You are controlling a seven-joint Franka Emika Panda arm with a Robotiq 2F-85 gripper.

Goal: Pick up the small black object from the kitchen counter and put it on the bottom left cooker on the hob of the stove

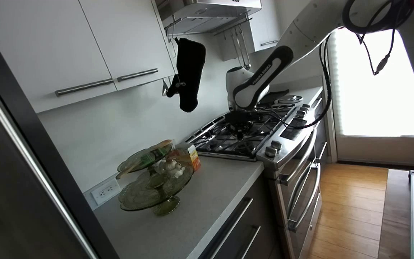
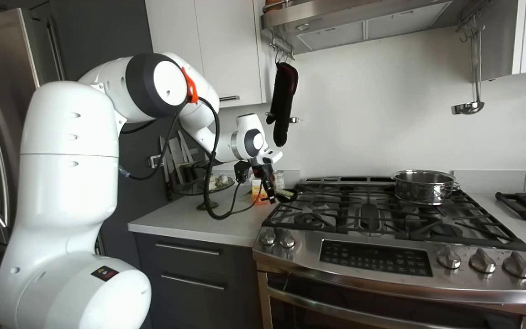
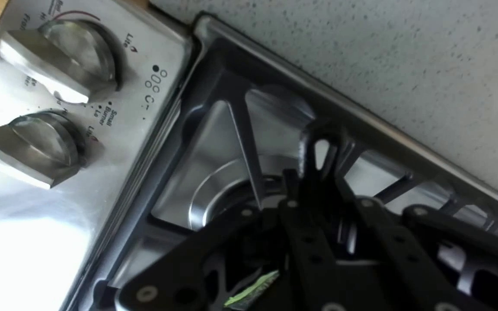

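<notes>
Okay, small black object [image 2: 287, 199] is off the kitchen counter [image 1: 210, 201] and held over the left part of the hob [image 2: 368, 219], left as one faces the knobs [image 3: 78, 56]. Gripper [image 3: 318, 194] is clamped on its stub handle, fingers drawn in close with just the handle between them. Wrist view: looped handle end pokes past the fingertips, showing between the hob's front-left burner [image 3: 214, 190] and its left rim. Round part mostly hidden there; in an exterior view it shows near the hob's left edge, some pale green on it, too small to identify. Touching the hob or only above: can't tell. Steel pot [image 2: 420, 189] stands on the hob's right rear. Stove [image 2: 381, 287] front with knobs and control panel [image 2: 375, 258] runs along the hob's front edge. Orange-yellow box [image 1: 194, 158] on the counter just left of the hob; two-tier green glass stand [image 1: 138, 198] also left, farther from the hob. Black oven mitt [image 1: 191, 75] hangs above the hob's left end in both exterior views, range hood [image 2: 363, 27] overhead, ladle [image 2: 468, 108] above the hob's right end. White robot arm [image 2: 66, 183] stands off the hob's front-left.
</notes>
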